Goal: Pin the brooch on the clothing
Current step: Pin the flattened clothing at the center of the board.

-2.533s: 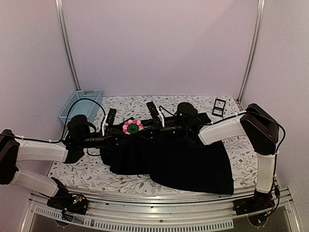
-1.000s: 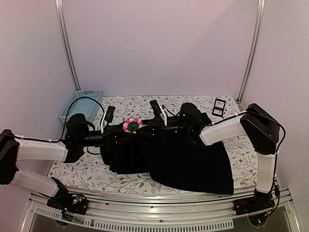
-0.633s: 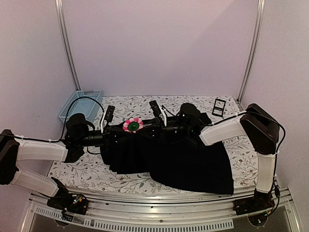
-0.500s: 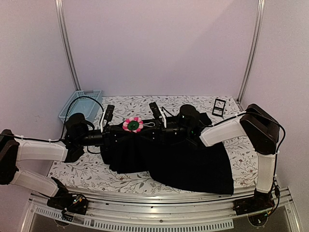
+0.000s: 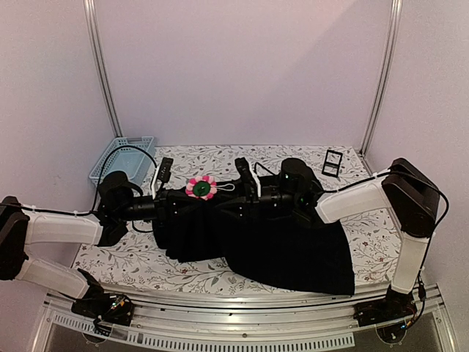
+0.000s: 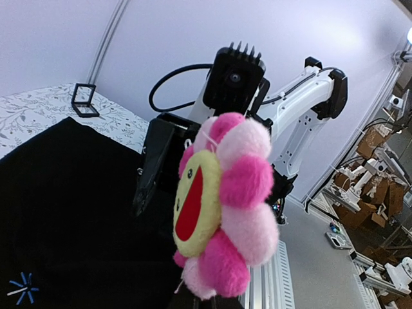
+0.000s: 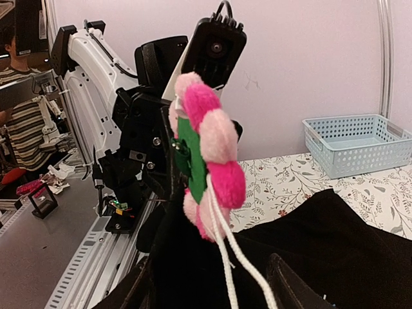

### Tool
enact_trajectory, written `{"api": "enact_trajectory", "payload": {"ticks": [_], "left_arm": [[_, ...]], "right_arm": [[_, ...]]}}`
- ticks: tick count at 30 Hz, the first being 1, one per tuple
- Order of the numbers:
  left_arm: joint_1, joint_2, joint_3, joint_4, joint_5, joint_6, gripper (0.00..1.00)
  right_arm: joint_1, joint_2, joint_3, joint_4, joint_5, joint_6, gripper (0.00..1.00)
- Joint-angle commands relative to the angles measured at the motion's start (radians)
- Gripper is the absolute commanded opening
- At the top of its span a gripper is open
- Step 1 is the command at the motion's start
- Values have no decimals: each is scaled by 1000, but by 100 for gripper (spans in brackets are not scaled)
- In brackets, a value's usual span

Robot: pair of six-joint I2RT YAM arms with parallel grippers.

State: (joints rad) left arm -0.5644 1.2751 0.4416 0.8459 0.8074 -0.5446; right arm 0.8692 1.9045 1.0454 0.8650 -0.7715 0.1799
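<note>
Pale walls (image 5: 242, 66) stand round a flowery bench (image 5: 293, 158). The black shirt (image 5: 278, 249) covers much of it. The left hand (image 5: 176, 196) is pressed together on a lifted shirt fold, fingertips hidden. The right hand (image 7: 214, 288) is spread, just right of the pink brooch (image 5: 200, 188) on that fold.

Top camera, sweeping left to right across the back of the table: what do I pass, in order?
blue basket → left gripper → brooch → right gripper → small black stand. The clothing spans the middle under several of these, so it is left out of the order.
</note>
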Motion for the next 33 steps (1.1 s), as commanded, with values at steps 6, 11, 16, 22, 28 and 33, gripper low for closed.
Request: {"api": "enact_trajectory", "payload": {"ticks": [6, 11, 16, 22, 28, 33], "left_arm": [[6, -11, 13, 58, 2, -9, 0], [2, -9, 11, 60, 14, -2, 0], [-3, -9, 11, 70, 17, 1, 0], [-3, -9, 12, 70, 14, 5, 0], [-3, -3, 14, 70, 15, 10, 0], [-3, 3, 12, 63, 15, 13, 0]], "right_arm": [[36, 40, 29, 145, 5, 9, 41], [36, 64, 40, 225, 1, 59, 53], [43, 104, 101, 226, -18, 49, 54], [48, 135, 127, 233, -44, 59, 37], [49, 146, 153, 242, -57, 64, 25], [50, 156, 177, 236, -69, 66, 19]]}}
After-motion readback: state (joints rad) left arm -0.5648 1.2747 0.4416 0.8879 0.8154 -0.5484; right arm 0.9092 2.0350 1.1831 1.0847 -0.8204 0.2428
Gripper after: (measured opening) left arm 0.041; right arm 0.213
